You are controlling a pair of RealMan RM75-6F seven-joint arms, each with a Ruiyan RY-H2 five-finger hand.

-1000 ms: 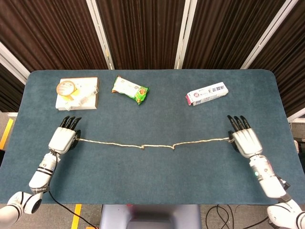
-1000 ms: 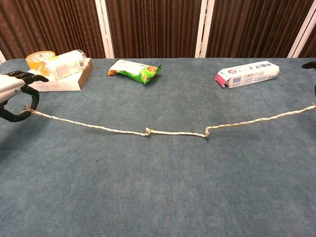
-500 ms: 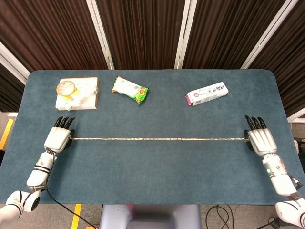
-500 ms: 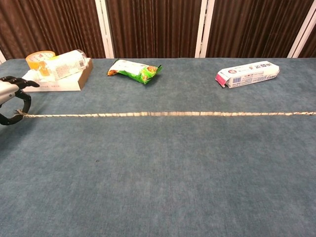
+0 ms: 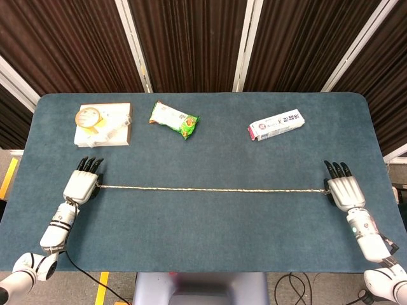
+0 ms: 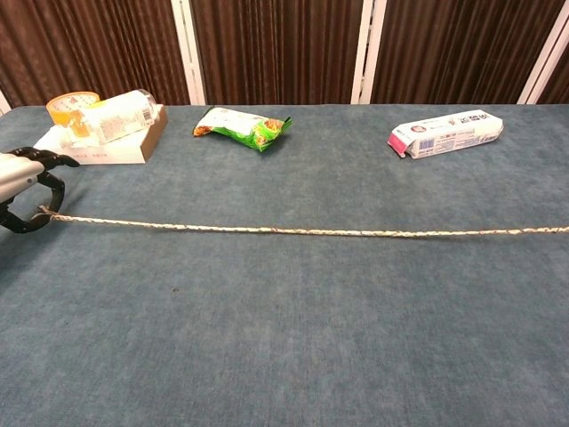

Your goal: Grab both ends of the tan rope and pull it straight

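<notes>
The tan rope [image 5: 210,189] is held taut across the lower middle of the frame, its long axis horizontal, pinched by the left hand [image 5: 81,185] and the right hand [image 5: 343,192].

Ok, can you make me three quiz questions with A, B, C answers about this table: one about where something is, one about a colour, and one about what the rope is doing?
1. Where is the green snack packet?
A. Beyond the rope, toward the curtains
B. Under the rope
C. In the left hand

2. What colour is the table cover?
A. Red
B. Dark blue-green
C. Yellow

3. How is the tan rope right now?
A. Coiled in a pile
B. Tied in a bow
C. Stretched in a nearly straight line between two hands

Answers:
1 A: the packet lies on the far side, apart from the rope.
2 B: the whole cover looks dark teal.
3 C: the left hand holds one end and the right hand is at the other, no loops between.
</notes>
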